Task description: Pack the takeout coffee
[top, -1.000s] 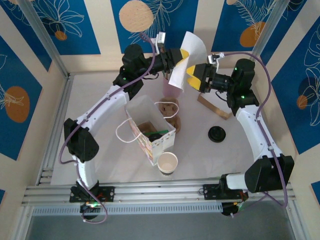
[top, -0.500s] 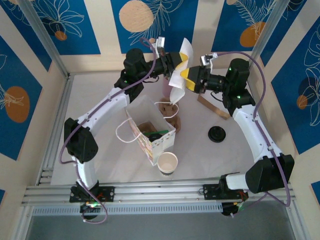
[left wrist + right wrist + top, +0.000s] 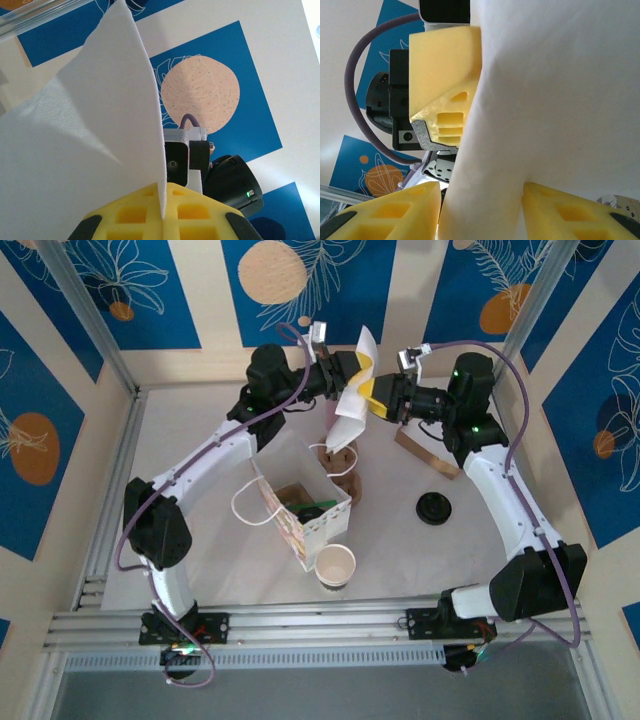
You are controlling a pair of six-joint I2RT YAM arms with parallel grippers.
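While both arms were raised at the far end of the table, the left gripper (image 3: 354,370) was clamped shut on the upper edge of a white napkin (image 3: 348,405). In the left wrist view the sheet rose straight out of the seam between its yellow fingers (image 3: 125,212). From that pinch the napkin's long axis ran downward, its loose end hanging below both grippers.

The right gripper (image 3: 371,400) sat just beside the left one, a little lower on the same sheet. Its wrist view showed the napkin (image 3: 545,100) bunched between its two fingers, one on either side. Whether they were actually pressing the paper or only bracketing it could not be told.

The takeout coffee (image 3: 312,511) appeared to be the open paper cup standing just in front of the paper bag (image 3: 290,455), though it was too small to be sure. It lay well below both grippers, back toward the arm bases and slightly to the left-arm side, but the right gripper was judged marginally nearer.

If the napkin was meant to join the cup, the move would be down and back toward the front of the bag.
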